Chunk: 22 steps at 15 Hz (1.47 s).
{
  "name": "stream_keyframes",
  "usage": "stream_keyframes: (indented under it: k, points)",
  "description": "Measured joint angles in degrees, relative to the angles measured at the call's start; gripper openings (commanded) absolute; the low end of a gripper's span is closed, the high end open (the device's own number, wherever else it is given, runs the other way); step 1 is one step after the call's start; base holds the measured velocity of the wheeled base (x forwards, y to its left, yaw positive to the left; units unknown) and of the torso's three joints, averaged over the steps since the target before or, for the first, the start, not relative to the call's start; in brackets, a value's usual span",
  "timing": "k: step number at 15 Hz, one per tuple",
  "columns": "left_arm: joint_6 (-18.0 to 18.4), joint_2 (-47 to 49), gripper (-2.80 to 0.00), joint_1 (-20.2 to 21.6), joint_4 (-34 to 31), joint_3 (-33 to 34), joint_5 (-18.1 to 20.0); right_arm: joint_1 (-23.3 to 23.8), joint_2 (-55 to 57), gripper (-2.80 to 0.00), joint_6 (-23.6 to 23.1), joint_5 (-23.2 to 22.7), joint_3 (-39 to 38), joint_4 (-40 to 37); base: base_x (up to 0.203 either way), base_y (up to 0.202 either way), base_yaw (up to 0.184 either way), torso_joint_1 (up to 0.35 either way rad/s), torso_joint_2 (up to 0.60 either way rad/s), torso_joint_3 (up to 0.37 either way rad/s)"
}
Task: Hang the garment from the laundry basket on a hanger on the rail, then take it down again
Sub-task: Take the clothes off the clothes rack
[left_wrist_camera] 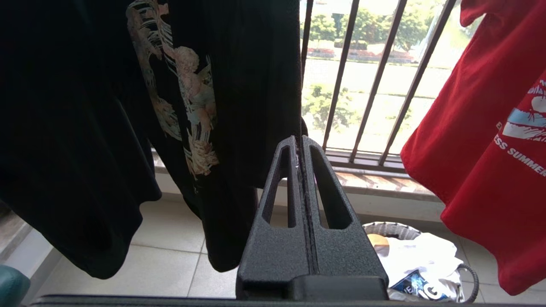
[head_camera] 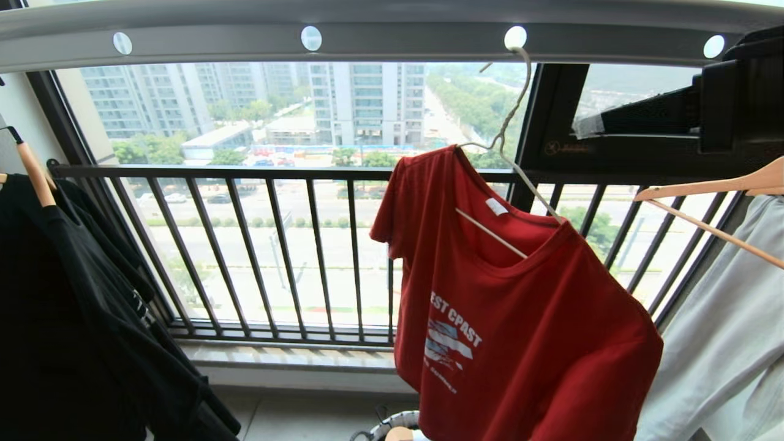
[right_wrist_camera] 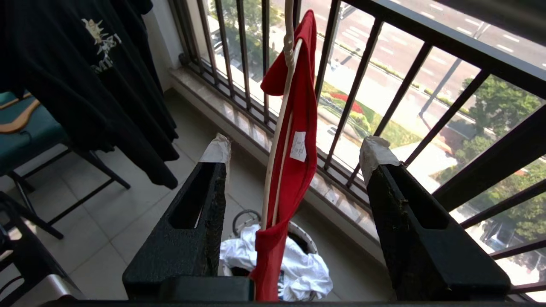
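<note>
Balcony with pale floor tiles [left_wrist_camera: 170,260], closed off by a black barred window railing [head_camera: 275,245]; tower blocks and a road beyond. Overhead, one rail [head_camera: 392,37] with four round white holes in the head view.

Right pincer [right_wrist_camera: 294,157]: jaws standing wide apart, gripping nothing, taped tips either side of the garment [right_wrist_camera: 298,128] seen edge-on, no contact visible. Right arm raised high at the right edge of the head view, near the rail. Left pincer [left_wrist_camera: 301,145]: fingers pressed together, empty, low down, pointing toward the railing between the black T-shirt [left_wrist_camera: 128,128] and the garment's hem.

One garment [head_camera: 520,318], red with a white-and-blue chest print and a small white neck label, hung on one hanger [head_camera: 508,141] of thin white wire, hook caught in the third hole of the rail, hanger tilted down to the right. Below it on the floor, one laundry basket [right_wrist_camera: 309,243], with white cloth [right_wrist_camera: 307,264] inside.

Several wooden hangers, among them one [head_camera: 33,174] at the left carrying the black T-shirt, one [head_camera: 723,187] at the right carrying a pale grey-blue garment [head_camera: 723,343]. One teal-seated chair [right_wrist_camera: 30,136] at the side in the right wrist view.
</note>
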State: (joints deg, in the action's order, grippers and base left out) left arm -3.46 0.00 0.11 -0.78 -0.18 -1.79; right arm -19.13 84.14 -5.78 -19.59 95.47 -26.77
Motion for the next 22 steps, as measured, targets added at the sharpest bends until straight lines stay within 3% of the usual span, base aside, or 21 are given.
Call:
stream_keyframes:
  k: [5,11,16,22]
  points:
    - [0.0,0.0,-2.80,0.0,0.0,0.0,0.0,-0.7,6.6,0.00,2.8,0.3,1.7,4.4,0.000,0.000,0.000,0.000,0.00,0.000]
    - [0.0,0.0,-2.80,0.0,0.0,0.0,0.0,-0.8,8.1,0.00,3.8,0.5,-3.1,9.7,0.000,0.000,0.000,0.000,0.00,0.000]
    - [0.0,0.0,-2.80,0.0,0.0,0.0,0.0,-1.5,8.9,0.00,6.8,4.9,-6.9,18.5,0.000,0.000,0.000,0.000,0.00,0.000]
    - [0.0,0.0,-2.80,0.0,0.0,0.0,0.0,-4.1,9.3,0.00,5.9,10.0,-10.6,24.1,0.000,0.000,0.000,0.000,0.00,0.000]
